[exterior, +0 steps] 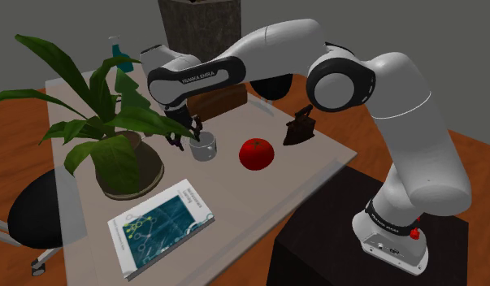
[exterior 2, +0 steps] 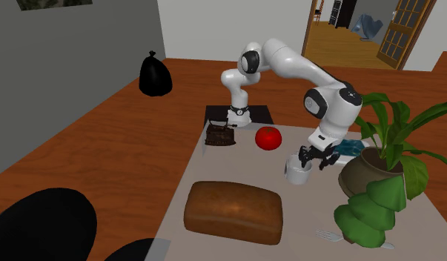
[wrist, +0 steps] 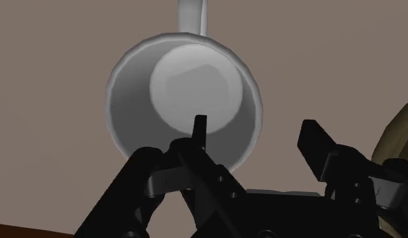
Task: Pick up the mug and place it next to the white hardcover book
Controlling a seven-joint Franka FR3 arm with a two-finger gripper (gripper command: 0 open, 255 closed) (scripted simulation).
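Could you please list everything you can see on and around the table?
table: one, grey-brown, beside the stand
mug: one, pale grey, on the table between plant pot and red fruit
book: one, white with a teal cover, table's near end in the shoulder view
red fruit: one, red, beside the mug
potted plant: one, green leaves and brown pot, next to the book
loaf: one, brown, on the table
slice of chocolate cake: one, dark brown, table edge near the stand
tiered object: one, green, by the pot
bottle: one, teal, far corner
bag: one, black, on the floor
chairs: at least two, black, beside the table
arm: one, white
gripper: one, black, open over the mug's rim
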